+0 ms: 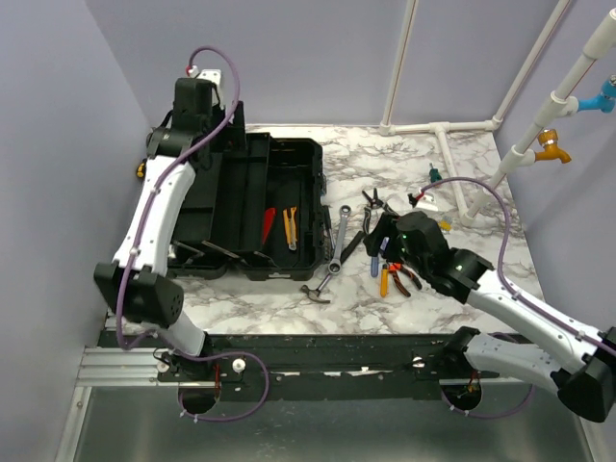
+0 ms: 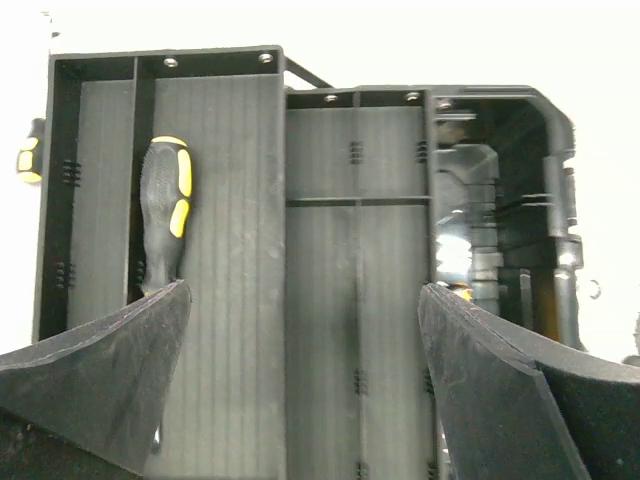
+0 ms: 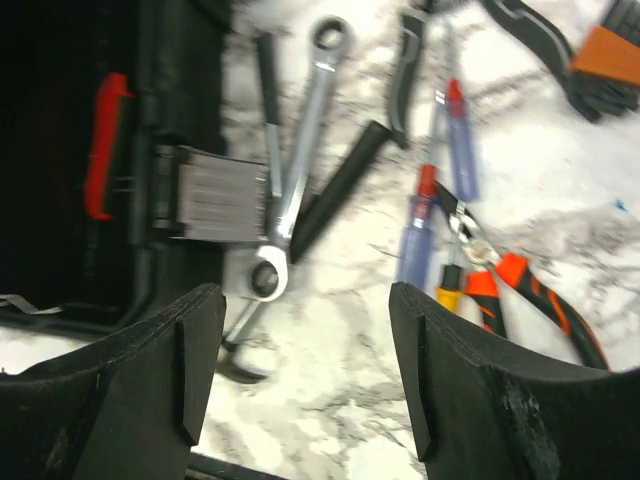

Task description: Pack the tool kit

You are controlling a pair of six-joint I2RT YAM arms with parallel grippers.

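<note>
Wrench lies on bench beside toolbox, just ahead of our right hand, shaft running fore-aft between its fingers. Hand wide open, empty. Left hand, also open and empty, hovers over toolbox, farther off.

Top view evenly lit, sharp — left wrist glares white around the toolbox; right wrist blurred.

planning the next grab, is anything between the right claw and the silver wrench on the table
Nothing visible does. The right claw is open and the wrench lies uncovered, crossing the hammer handle, close to the toolbox edge.
</note>
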